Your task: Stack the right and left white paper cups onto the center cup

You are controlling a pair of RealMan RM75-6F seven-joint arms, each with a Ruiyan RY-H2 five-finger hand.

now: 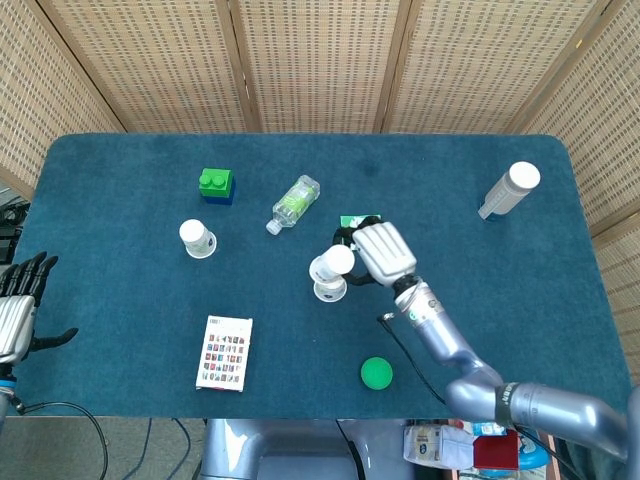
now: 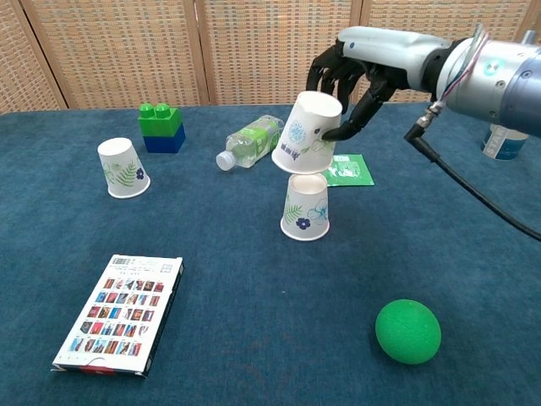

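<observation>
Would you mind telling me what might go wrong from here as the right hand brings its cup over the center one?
The held cup hangs tilted above the center cup, so its rim may catch and tip that cup instead of sleeving over. The right hand grips it only from one side, so a catch might twist it loose.

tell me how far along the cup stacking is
Nothing is stacked yet. The right robot hand holds the right cup tilted just above the center cup, not seated on it. The left cup sits untouched on the table, and the left robot hand is idle at the edge.
</observation>
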